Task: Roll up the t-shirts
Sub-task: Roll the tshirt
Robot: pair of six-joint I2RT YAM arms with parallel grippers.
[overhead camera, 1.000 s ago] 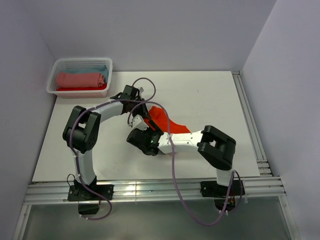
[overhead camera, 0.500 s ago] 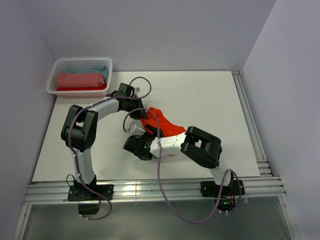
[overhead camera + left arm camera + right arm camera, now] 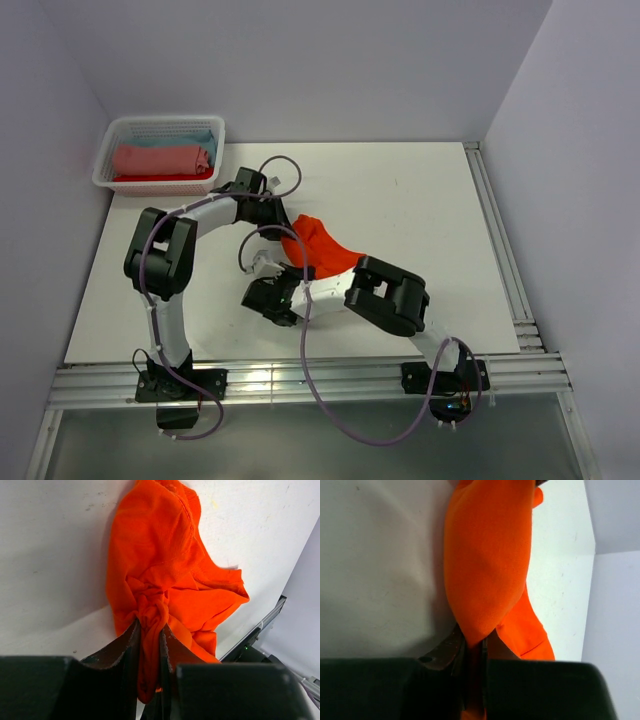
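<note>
Pinching one orange t-shirt (image 3: 325,250): left gripper (image 3: 149,626), right gripper (image 3: 475,645) clamped on it; three rolls (image 3: 160,158) in basket (image 3: 160,185).

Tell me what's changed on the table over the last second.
The right arm swung in toward the left, and the right gripper closed on the orange t-shirt, which was already bunched up. The left gripper stayed clamped on another part of the shirt, shifting only slightly. The white basket and the rolls in it did not move.
</note>
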